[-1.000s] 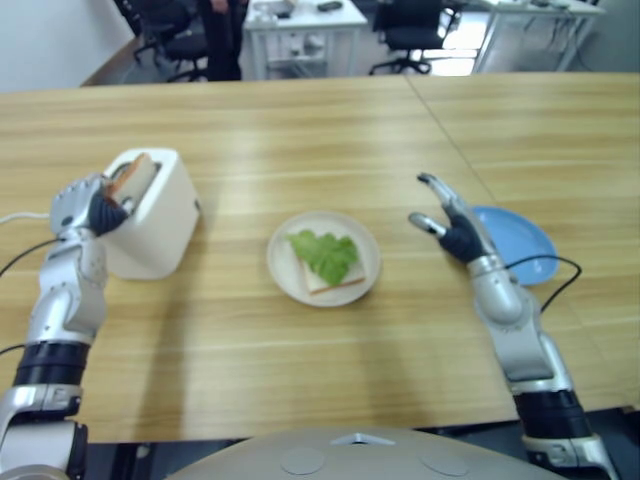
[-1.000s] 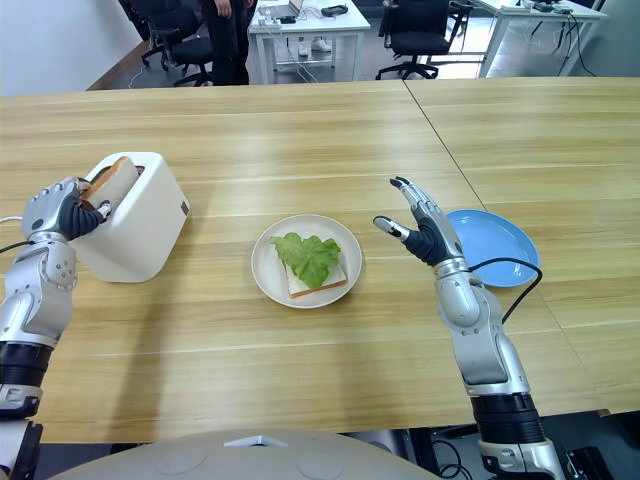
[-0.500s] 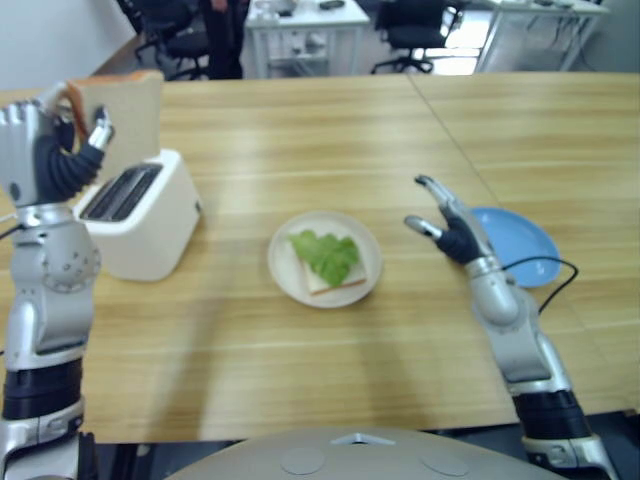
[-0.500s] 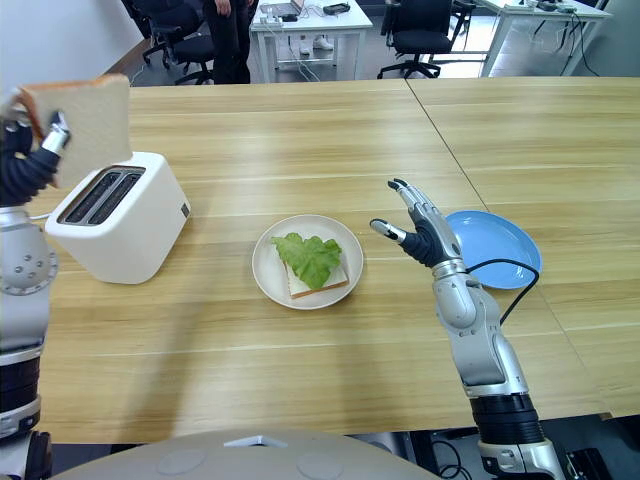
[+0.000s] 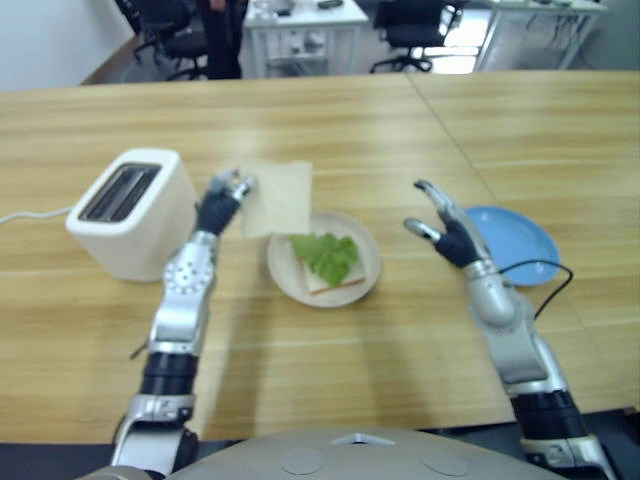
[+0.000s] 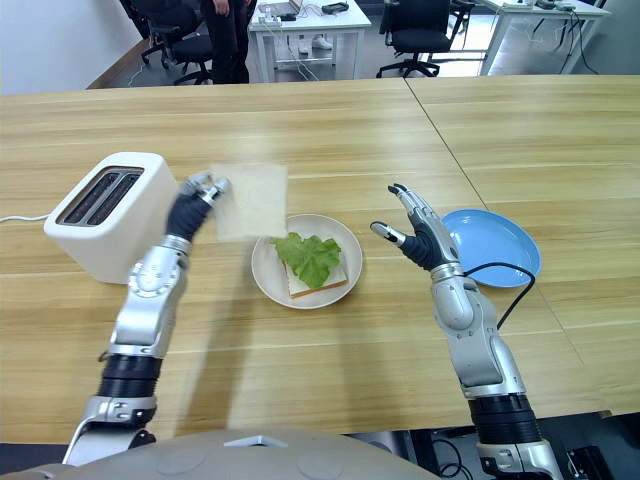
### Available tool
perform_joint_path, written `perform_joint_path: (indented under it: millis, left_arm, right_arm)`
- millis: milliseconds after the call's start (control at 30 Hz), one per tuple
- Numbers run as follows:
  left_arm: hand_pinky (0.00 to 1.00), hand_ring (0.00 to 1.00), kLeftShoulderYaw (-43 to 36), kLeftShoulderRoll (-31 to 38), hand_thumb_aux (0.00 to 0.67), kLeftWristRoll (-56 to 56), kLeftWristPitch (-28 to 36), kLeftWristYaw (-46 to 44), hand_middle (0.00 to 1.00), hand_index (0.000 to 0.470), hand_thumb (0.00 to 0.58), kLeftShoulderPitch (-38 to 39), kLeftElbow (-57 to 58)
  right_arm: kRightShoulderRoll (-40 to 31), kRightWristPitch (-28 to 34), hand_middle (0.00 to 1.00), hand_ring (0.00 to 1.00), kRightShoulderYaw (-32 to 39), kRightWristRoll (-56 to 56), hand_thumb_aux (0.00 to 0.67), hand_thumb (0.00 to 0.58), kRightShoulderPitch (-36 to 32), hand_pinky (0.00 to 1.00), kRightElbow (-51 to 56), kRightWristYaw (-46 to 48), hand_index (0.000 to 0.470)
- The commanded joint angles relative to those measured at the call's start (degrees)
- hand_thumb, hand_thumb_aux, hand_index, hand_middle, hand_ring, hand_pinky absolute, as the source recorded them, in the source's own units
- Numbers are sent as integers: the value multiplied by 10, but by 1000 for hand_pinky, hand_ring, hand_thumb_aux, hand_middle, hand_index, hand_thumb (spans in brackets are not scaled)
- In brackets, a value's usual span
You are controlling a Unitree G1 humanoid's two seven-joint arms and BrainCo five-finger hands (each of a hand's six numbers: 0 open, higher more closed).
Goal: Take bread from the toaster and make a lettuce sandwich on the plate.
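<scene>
My left hand (image 6: pixel 193 204) is shut on a slice of bread (image 6: pixel 250 200), held in the air just left of the cream plate (image 6: pixel 268 279) and above its far-left rim. On that plate lies a bread slice (image 6: pixel 318 281) topped with a green lettuce leaf (image 6: pixel 308 255). The white toaster (image 6: pixel 105 212) stands at the left with both slots empty. My right hand (image 6: pixel 418 231) hovers open to the right of the plate, fingers spread, holding nothing.
A blue plate (image 6: pixel 493 246) lies at the right, just behind my right hand, with a black cable (image 6: pixel 500 292) looping beside it. A white cord (image 6: pixel 18 218) runs left from the toaster. Office chairs and a white table stand beyond the far edge.
My left hand pulled the bread slice up out of the toaster, then carried it right and down to the plate's edge. The right hand barely shifted.
</scene>
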Motion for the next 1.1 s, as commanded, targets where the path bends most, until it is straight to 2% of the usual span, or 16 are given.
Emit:
perform_joint_path:
  millis: [33, 300, 700, 967, 1100]
  left_arm:
    - [1000, 1000, -7, -25, 670, -12, 12, -19, 1000, 460, 580, -40, 111]
    - [1000, 1000, -15, -51, 670, -8, 2, -45, 1000, 460, 580, -95, 237]
    - [1000, 1000, -40, -47, 670, 31, 3, -32, 1000, 460, 580, -86, 172]
    - [1000, 1000, -44, -46, 670, 36, 4, -31, 1000, 460, 580, -87, 175]
    - [1000, 1000, -56, -40, 670, 59, -5, -23, 1000, 460, 580, -102, 222]
  right_arm:
    - [2, -3, 0, 0, -1, 3, 0, 0, -1, 0, 19, -7, 0]
    - [0, -4, 0, 0, 5, -3, 0, 0, -6, 0, 34, -15, 0]
    - [-1, -5, 0, 0, 12, -9, 0, 0, -7, 0, 43, -18, 0]
    - [-5, -6, 0, 0, 27, -30, 0, 0, -12, 0, 47, -18, 0]
    - [-12, -8, 0, 0, 48, -61, 0, 0, -16, 0, 44, -22, 0]
